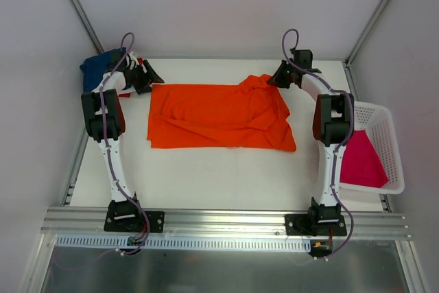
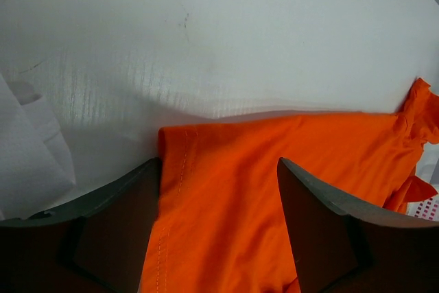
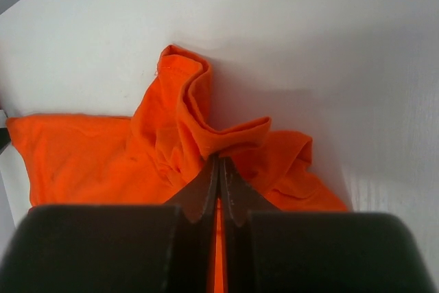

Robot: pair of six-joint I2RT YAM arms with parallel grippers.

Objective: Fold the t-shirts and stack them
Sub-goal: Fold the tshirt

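Gripping 1 orange t-shirt [image 1: 219, 116], right end effector [image 3: 218, 162]

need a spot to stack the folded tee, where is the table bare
The widest bare patch of white table lies between the spread bright orange t-shirt and the arm bases. A thinner strip runs behind the shirt. Crowded: far-left corner with the navy blue t-shirt, right edge by the white lattice basket.

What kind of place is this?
Probably a robotics lab cell: two arms bolted to a metal rail, bare white walls around the table, and an orange shirt laid out.
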